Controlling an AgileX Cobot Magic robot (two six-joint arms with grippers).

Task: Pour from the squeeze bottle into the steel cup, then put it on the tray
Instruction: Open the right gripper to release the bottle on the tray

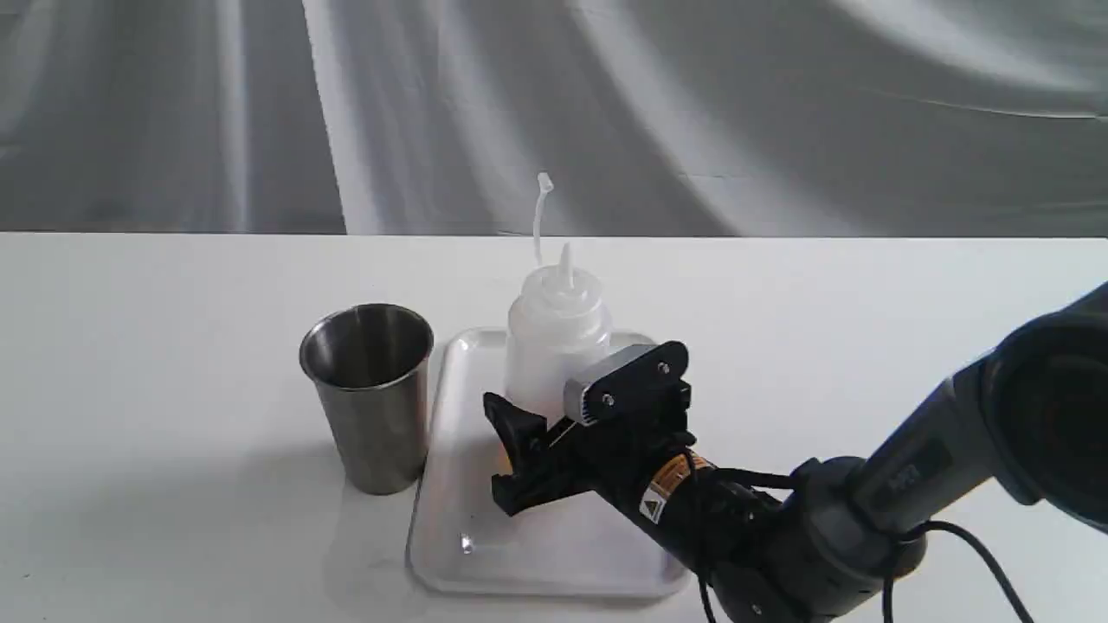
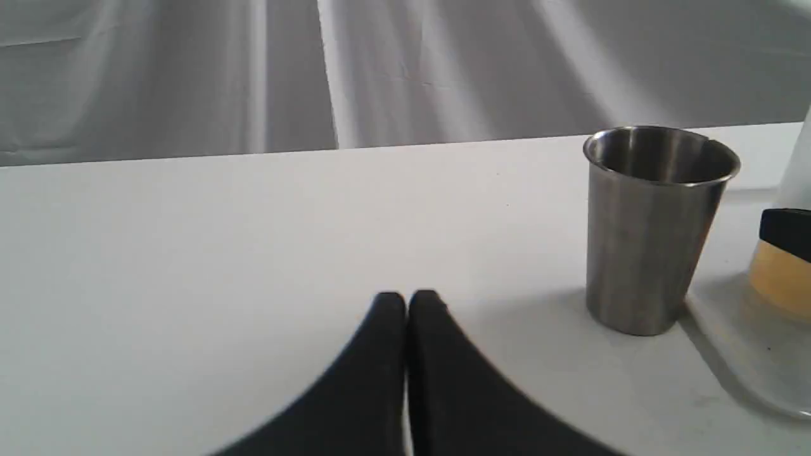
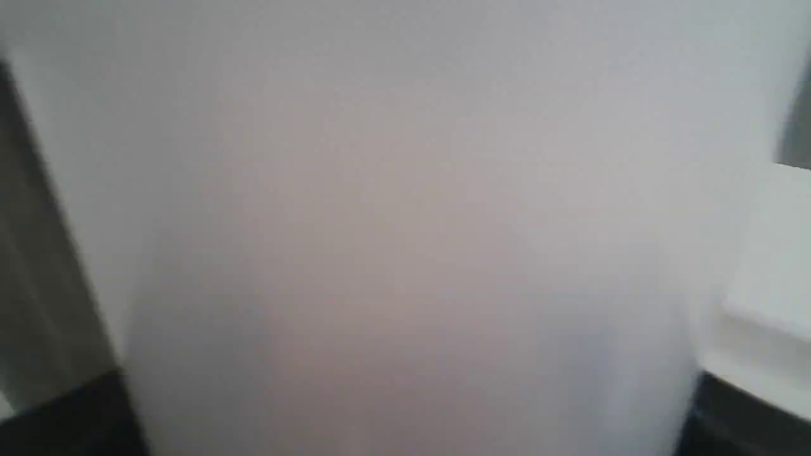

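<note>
Tabletop (image 1: pixel 156 363) in plain white carries the tray (image 1: pixel 554 554) before grey draped cloth (image 1: pixel 736 112).

Brushed steel cup (image 1: pixel 370 394); translucent plastic squeeze bottle (image 1: pixel 554 333); glossy tray (image 1: pixel 537 545).

One squeeze bottle (image 1: pixel 554 337), one steel cup (image 1: pixel 368 389) — one tray (image 1: pixel 537 554).

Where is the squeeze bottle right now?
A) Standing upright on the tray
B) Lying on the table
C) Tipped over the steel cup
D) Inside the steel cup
A: the squeeze bottle stands upright on the tray, with the right gripper straddling its lower body and the steel cup beside the tray.
</note>
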